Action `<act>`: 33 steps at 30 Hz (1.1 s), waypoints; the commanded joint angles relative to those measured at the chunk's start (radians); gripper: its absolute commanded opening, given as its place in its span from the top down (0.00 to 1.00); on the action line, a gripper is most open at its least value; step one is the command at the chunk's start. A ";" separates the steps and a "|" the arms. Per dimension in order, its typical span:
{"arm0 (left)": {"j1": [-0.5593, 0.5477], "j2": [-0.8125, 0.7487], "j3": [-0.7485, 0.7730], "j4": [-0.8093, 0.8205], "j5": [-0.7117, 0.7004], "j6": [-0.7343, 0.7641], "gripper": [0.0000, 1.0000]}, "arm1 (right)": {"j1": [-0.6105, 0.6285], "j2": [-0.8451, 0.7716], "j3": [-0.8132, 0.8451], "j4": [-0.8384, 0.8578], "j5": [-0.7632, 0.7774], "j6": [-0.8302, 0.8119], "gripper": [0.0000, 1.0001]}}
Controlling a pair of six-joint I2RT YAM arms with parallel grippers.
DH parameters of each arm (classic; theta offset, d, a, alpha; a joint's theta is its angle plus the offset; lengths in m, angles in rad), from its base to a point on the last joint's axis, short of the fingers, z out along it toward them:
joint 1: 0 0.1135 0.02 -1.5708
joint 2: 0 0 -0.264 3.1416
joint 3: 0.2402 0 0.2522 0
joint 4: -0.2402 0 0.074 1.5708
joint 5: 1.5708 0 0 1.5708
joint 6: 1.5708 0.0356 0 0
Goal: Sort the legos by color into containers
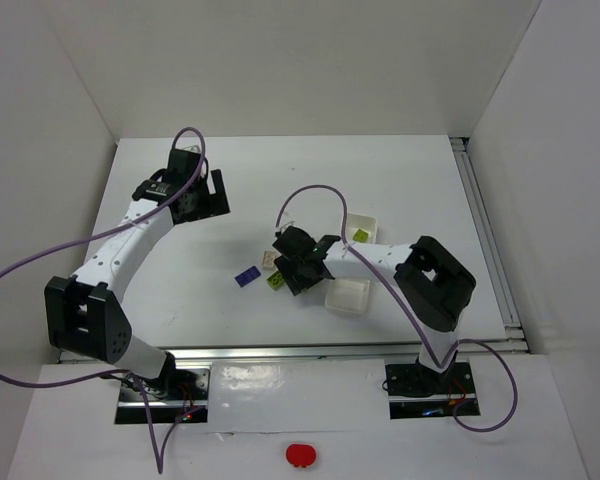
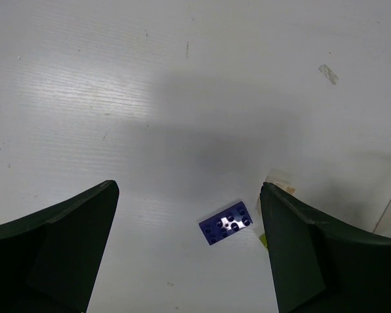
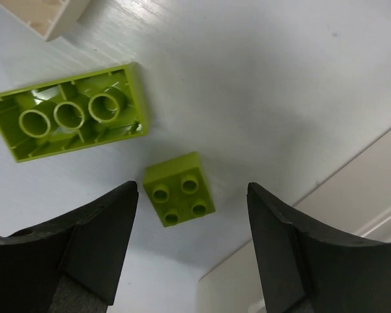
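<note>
The white tray (image 1: 347, 299) lies right of centre, with one lime green brick (image 1: 360, 236) in its far compartment. A dark blue brick (image 1: 247, 277), a cream brick (image 1: 268, 261) and a lime green brick (image 1: 277, 281) lie on the table left of the tray. My right gripper (image 1: 300, 265) is down at the table just right of them, open but starting to close. In its wrist view the open right gripper (image 3: 190, 188) straddles a small lime brick (image 3: 179, 197), with an upside-down long lime brick (image 3: 68, 120) beside it. My left gripper (image 1: 205, 190) is open, far left. Its wrist view shows the gripper (image 2: 188, 188) open, high above the blue brick (image 2: 227, 222).
The tray wall (image 3: 358, 189) shows just right of the small lime brick. A corner of the cream brick (image 3: 42, 13) is at the top left of the right wrist view. White enclosure walls stand at the back and sides. A purple cable (image 1: 315, 192) loops above the right gripper.
</note>
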 commanded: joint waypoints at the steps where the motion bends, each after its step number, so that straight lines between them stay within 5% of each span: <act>1: 0.005 0.006 0.003 -0.002 0.008 -0.022 0.00 | -0.008 0.011 -0.004 0.063 -0.007 -0.015 0.30; 9: 0.005 0.025 0.003 -0.012 0.008 -0.022 0.02 | -0.018 -0.018 0.039 0.063 0.028 -0.024 0.69; 17: 0.005 0.034 0.012 -0.012 0.030 -0.022 0.00 | -0.171 -0.211 0.039 0.063 0.253 0.146 0.69; 21: 0.005 0.034 0.012 -0.012 0.042 -0.022 0.00 | -0.304 -0.209 0.030 0.017 0.253 0.276 0.68; 30: 0.005 0.034 0.012 -0.012 0.042 -0.022 0.00 | -0.423 -0.150 0.041 0.102 0.229 0.277 0.64; 31: 0.005 0.034 0.012 -0.012 0.042 -0.022 0.00 | -0.423 -0.150 0.056 0.102 0.229 0.267 0.61; 33: 0.005 0.034 0.012 -0.012 0.051 -0.012 0.00 | -0.423 -0.121 0.085 0.100 0.259 0.257 0.42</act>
